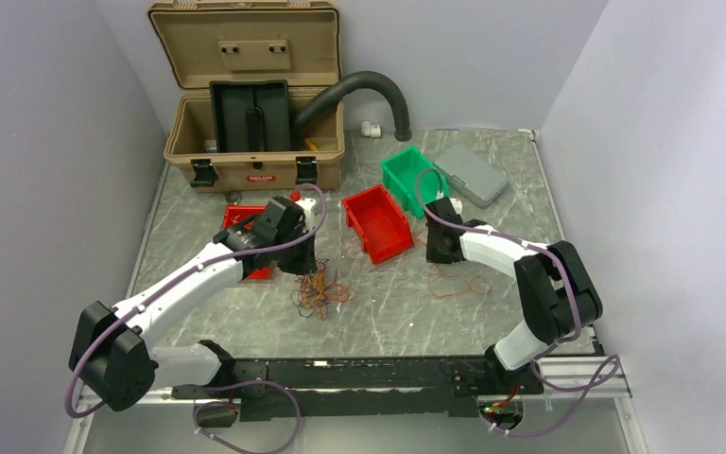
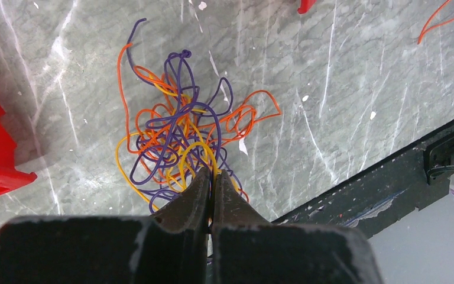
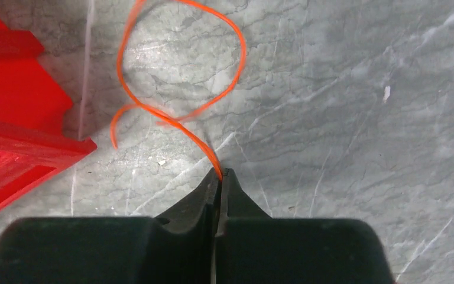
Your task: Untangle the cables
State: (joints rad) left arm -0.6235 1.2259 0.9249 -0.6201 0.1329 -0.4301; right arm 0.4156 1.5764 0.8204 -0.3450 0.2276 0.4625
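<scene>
A small tangle of thin orange, yellow and purple cables (image 1: 319, 289) lies on the marble table in front of my left arm. In the left wrist view the tangle (image 2: 180, 133) fills the middle. My left gripper (image 2: 213, 173) is shut on a yellow strand at the tangle's near edge. A single orange cable (image 1: 458, 282) lies apart to the right. In the right wrist view this orange cable (image 3: 177, 112) loops over the table. My right gripper (image 3: 220, 173) is shut on its end.
A red bin (image 1: 378, 222) sits between the arms, and its corner shows in the right wrist view (image 3: 18, 136). A green bin (image 1: 414, 180), a grey case (image 1: 471, 174), a tan toolbox (image 1: 255, 104) with a black hose (image 1: 359, 90) stand behind. Another red bin (image 1: 246, 236) lies under my left arm.
</scene>
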